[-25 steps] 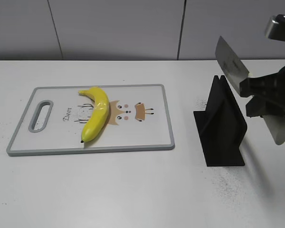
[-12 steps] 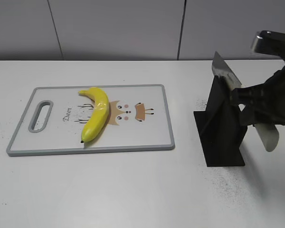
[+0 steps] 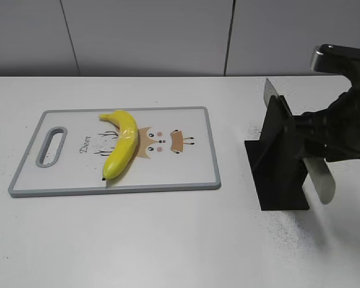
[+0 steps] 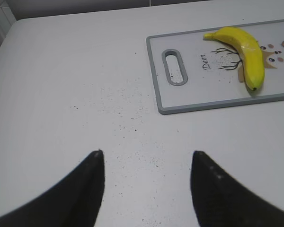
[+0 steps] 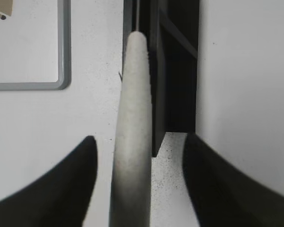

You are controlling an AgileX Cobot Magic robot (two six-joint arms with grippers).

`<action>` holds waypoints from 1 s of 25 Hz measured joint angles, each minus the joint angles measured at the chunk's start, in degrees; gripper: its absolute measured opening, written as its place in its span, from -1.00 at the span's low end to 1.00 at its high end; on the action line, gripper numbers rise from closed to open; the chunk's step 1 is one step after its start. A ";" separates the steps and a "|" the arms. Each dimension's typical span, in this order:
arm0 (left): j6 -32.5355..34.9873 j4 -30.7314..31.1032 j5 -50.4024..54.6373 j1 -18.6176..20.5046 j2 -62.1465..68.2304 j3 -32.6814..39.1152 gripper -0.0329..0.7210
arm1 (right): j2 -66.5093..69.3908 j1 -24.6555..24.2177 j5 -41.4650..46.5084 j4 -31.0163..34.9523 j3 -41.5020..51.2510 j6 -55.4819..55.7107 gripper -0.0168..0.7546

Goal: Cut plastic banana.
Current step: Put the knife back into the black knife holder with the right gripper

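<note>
The plastic banana (image 3: 121, 147) lies whole on the middle of the grey-rimmed cutting board (image 3: 186, 120); it also shows in the left wrist view (image 4: 248, 47). A knife with a pale handle (image 3: 319, 177) has its blade down in the slot of the black stand (image 3: 279, 162). My right gripper (image 3: 312, 144) is at the handle (image 5: 135, 118). Its fingers (image 5: 139, 137) flank the handle with a gap on each side, so it is open. My left gripper (image 4: 146, 152) is open and empty over bare table, left of the board (image 4: 199, 94).
The black stand (image 5: 177, 71) stands right of the board, whose corner shows in the right wrist view (image 5: 61, 47). The white table has dark specks. A grey wall runs along the back.
My right gripper has come down and left with the knife. The blade was raised above the stand and now sits in its slot. The banana has not moved.
</note>
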 joint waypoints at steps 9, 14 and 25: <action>-0.06 0.00 0.00 0.00 0.00 0.00 0.53 | -6.06 0.00 3.98 0.00 0.58 -7.24 0.75; -0.06 0.00 0.00 0.00 0.00 0.00 0.57 | -17.88 0.00 7.43 0.00 7.54 -15.90 0.74; -0.06 0.00 0.11 0.00 0.00 0.00 0.62 | -51.66 0.00 18.36 0.40 16.65 -26.88 0.55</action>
